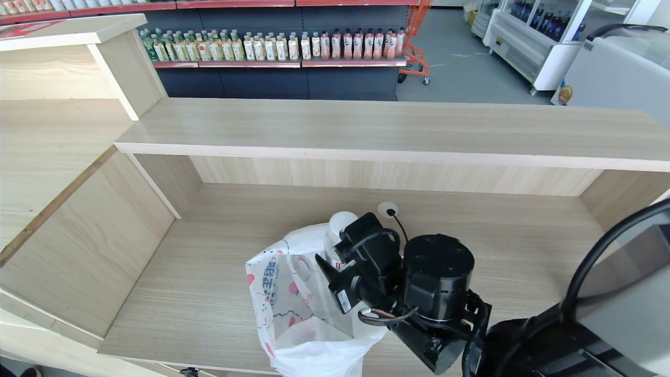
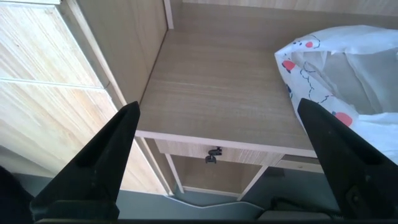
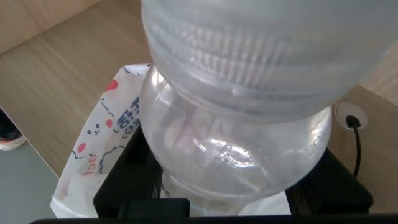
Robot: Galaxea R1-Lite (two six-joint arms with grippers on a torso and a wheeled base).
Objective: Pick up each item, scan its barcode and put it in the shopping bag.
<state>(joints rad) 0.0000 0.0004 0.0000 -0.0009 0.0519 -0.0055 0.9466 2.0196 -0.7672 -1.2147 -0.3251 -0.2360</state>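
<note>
1. One counter (image 1: 209,272), light wood, with a raised ledge along its far side.
2. One store shelf (image 1: 272,65) beyond the ledge, carrying two rows of many drink bottles, too close-set to count.
3. One shopping bag (image 1: 293,314), white with a printed pattern, standing open at the counter's near edge.
4. Two tools. The right tool (image 1: 340,251) pinches the bottle over the far side of the bag's mouth. The left tool (image 2: 214,165) has its fingers spread wide with nothing between them, near the counter's near left corner.
5. One bottle (image 3: 236,124), clear with a white cap. The right arm covers most of it in the head view, so whether it is inside the bag cannot be told.
6. One round cable port (image 1: 388,210) with a black cord, just beyond the right tool.
</note>
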